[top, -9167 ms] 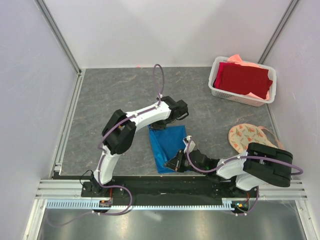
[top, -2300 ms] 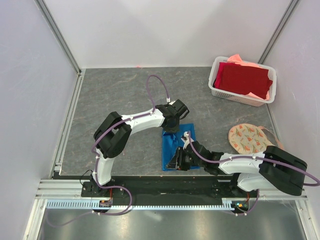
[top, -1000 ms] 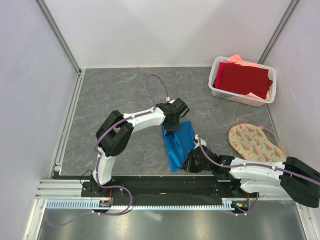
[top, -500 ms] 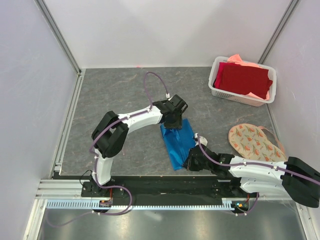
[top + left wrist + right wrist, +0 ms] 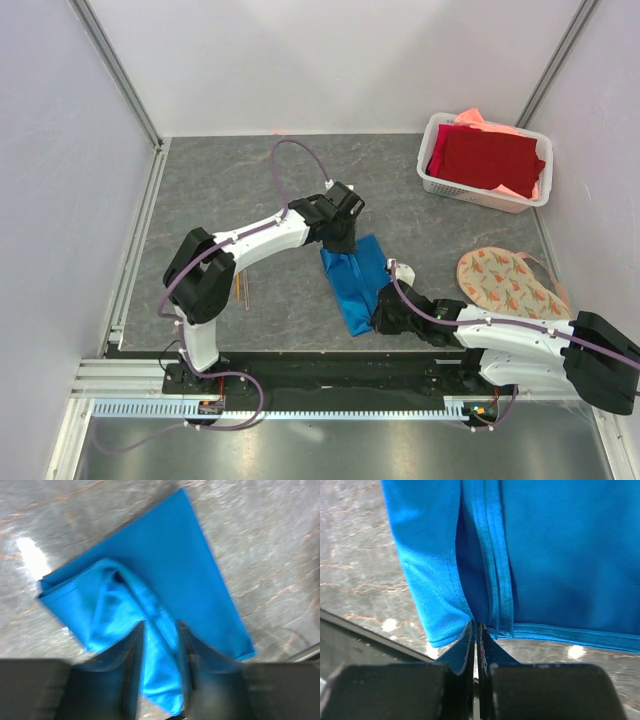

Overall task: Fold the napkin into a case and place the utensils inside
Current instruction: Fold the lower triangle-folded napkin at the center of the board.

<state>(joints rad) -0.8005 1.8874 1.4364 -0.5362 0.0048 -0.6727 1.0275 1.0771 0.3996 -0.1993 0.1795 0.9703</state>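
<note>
The napkin (image 5: 358, 280) lies on the bench (image 5: 220, 190) between the two arms, folded to a narrow blue strip that slants from the middle of the bench toward the near edge. The left pincer (image 5: 160, 627) is at its far end, fingers (image 5: 132, 660) a little apart above the cloth with nothing between them. It is not squeezing anything. The right pincer (image 5: 476, 626) is at the near end, its tips pressed almost together on the hemmed edge where the layers meet. The utensils (image 5: 243, 290) lie loose on the bench beside the left arm, well apart from the cloth. A white basket (image 5: 432, 180) with a dark red cloth (image 5: 485, 160) sits at the far right, a floral mat (image 5: 500, 280) nearer.
</note>
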